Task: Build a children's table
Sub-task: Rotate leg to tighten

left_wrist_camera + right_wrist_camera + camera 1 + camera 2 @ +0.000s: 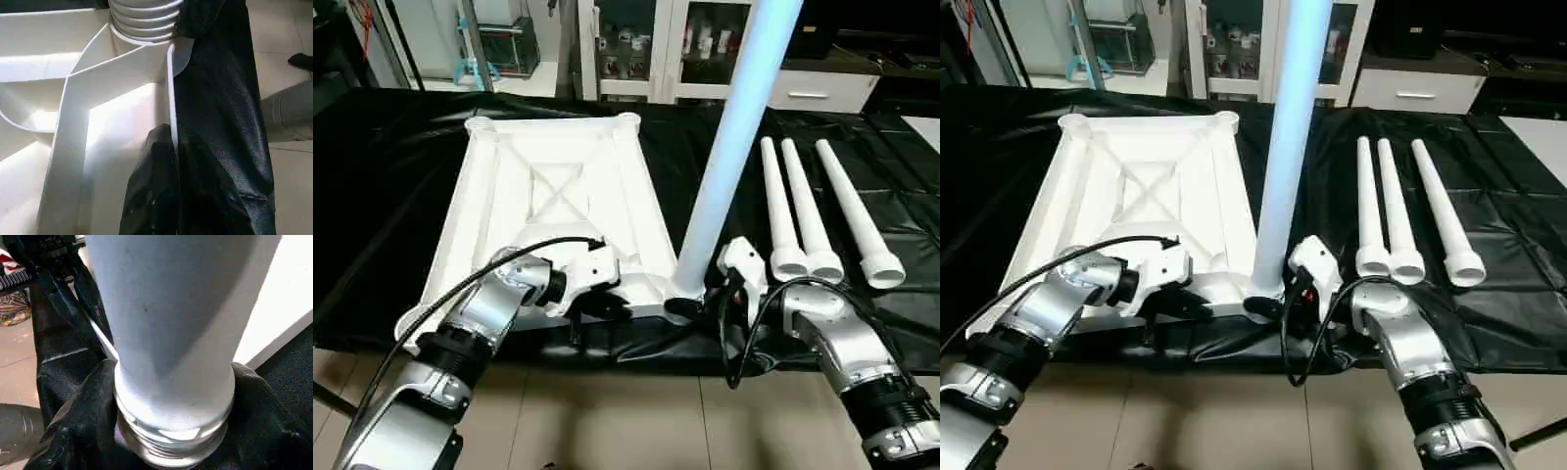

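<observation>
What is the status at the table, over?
Left gripper shut on tabletop rim. Right gripper fingers around upright leg base at corner socket. Three legs lie spare.

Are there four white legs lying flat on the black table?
No, three legs lie flat on the black cover; a fourth leg stands upright at the tabletop's corner.

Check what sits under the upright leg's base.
The upright leg stands on the tabletop's near corner socket, threads showing; the right gripper around it covers the seating.
</observation>
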